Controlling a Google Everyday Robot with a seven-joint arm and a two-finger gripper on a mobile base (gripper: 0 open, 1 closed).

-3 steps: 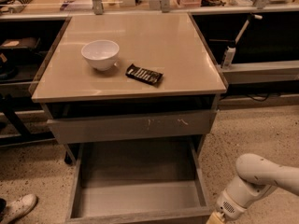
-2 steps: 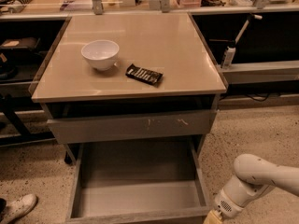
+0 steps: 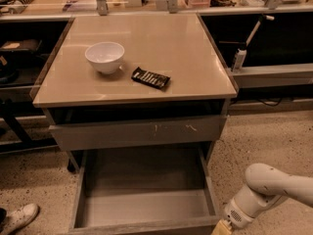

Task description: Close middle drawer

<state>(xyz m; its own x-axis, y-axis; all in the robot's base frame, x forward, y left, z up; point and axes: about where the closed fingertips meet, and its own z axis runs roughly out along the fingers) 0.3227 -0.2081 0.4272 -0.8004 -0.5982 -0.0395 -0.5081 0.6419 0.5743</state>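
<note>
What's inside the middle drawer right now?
Only bare grey floor shows in the middle drawer; its rear is shadowed under the scratched drawer front. The gripper sits by its front right corner.

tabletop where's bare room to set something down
Bare: the tabletop right of the snack packet and the strip behind the bowl. Crowded left-centre, around those two. The gripper is low, by the front right corner of the open middle drawer.
</note>
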